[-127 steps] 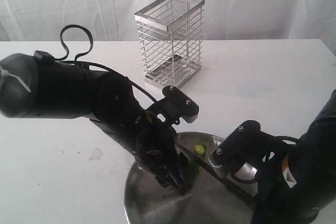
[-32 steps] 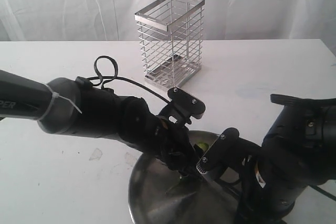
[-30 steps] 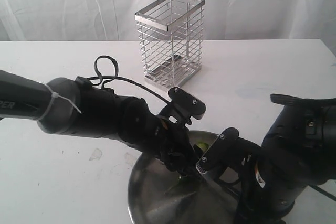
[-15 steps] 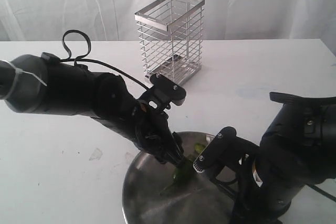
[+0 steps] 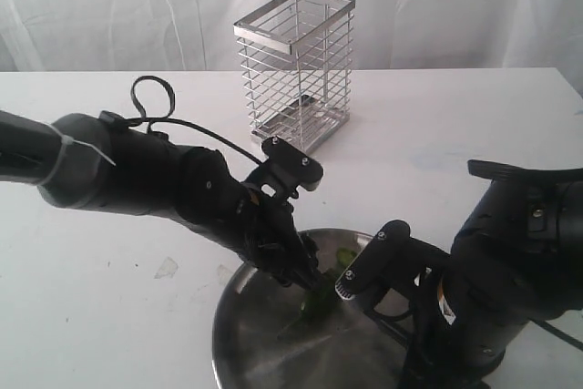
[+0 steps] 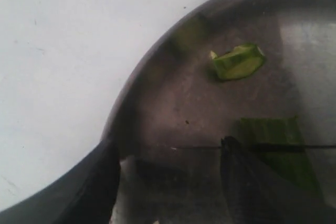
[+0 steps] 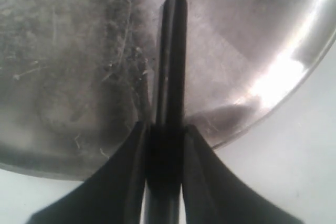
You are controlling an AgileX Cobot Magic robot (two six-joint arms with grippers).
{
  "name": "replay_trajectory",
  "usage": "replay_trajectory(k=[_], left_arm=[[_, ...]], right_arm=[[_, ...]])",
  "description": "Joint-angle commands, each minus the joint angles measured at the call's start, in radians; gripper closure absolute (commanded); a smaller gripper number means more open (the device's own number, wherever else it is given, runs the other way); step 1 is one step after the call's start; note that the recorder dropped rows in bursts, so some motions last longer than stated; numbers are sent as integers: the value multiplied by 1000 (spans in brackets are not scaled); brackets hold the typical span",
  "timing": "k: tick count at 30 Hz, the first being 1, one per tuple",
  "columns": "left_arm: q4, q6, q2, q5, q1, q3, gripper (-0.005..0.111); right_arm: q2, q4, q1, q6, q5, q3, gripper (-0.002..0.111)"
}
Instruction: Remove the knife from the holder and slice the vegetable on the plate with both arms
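My right gripper [image 7: 164,145] has both fingers pressed tight against the handle of the knife [image 7: 170,66], whose slim dark blade runs straight out from between them over the plate [image 7: 63,77]. My left gripper [image 6: 173,182] is down over the same plate; its fingers stand apart, and I cannot tell whether they pinch the vegetable [image 6: 278,145], which lies beside one fingertip with a thin dark line, probably the blade edge, across it. A cut-off piece [image 6: 237,61] lies a little beyond the fingers. The holder [image 5: 296,70] stands well away. I judge the vegetable light, soft and smooth-skinned, likely to roll or skid on polished steel, so I would pin it close beside the cut.
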Motion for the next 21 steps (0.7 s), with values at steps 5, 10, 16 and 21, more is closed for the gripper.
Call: replay_trajectory(k=[5, 10, 16, 21], left_arm=[[-34, -16, 105, -28, 3, 6, 52], [-34, -11, 38, 36, 3, 6, 53], [-30, 30, -56, 144, 3, 6, 53], [-28, 41, -59, 209, 3, 6, 53]], right_arm=[[-6, 6, -2, -20, 14, -1, 108], [13, 19, -2, -27, 34, -18, 108], [56, 25, -2, -27, 41, -57, 108], [80, 27, -2, -36, 50, -90, 108]])
